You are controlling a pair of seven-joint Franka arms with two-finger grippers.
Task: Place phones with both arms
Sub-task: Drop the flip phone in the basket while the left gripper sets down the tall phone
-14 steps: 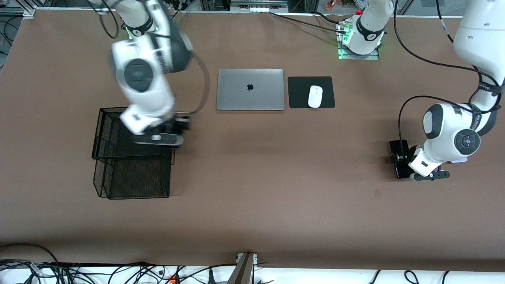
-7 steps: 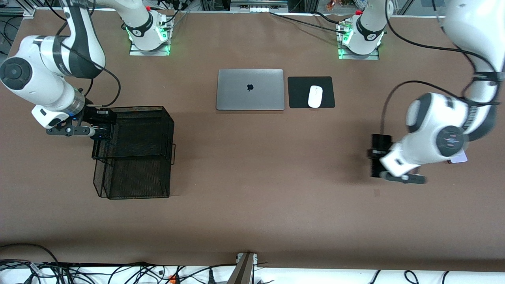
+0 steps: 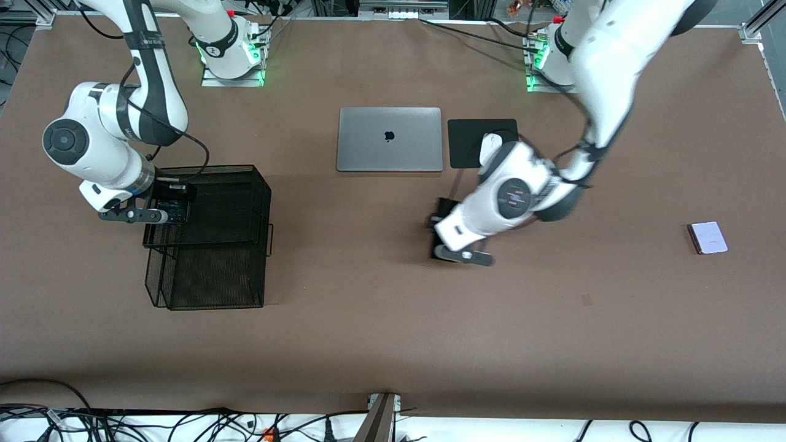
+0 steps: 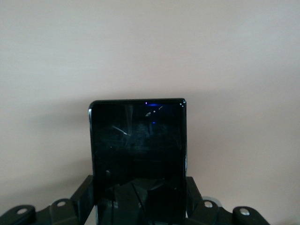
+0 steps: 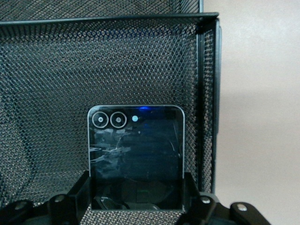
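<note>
My right gripper (image 3: 171,211) is shut on the small black folded phone (image 3: 174,210) and holds it over the edge of the black mesh basket (image 3: 209,167) at the right arm's end. In the right wrist view the gripper (image 5: 137,190) grips the phone (image 5: 136,145), whose two camera rings show, with basket mesh (image 5: 47,70) below. My left gripper (image 3: 443,238) is shut on the long slim black phone (image 3: 441,221) over the bare table middle. The left wrist view shows the gripper (image 4: 139,194) holding this slab (image 4: 138,136). The lilac-white phone (image 3: 707,237) lies on the table at the left arm's end.
A closed grey laptop (image 3: 389,139) lies at the table's middle, toward the robots' bases. Beside it is a black mouse pad (image 3: 470,144) with a white mouse (image 3: 489,146), partly covered by the left arm. The basket has a lower tier (image 3: 209,276) nearer the front camera.
My left arm swung from the left arm's end to the table middle with the slim black phone, uncovering the lilac-white phone. My right gripper moved across the basket to its outer edge.
</note>
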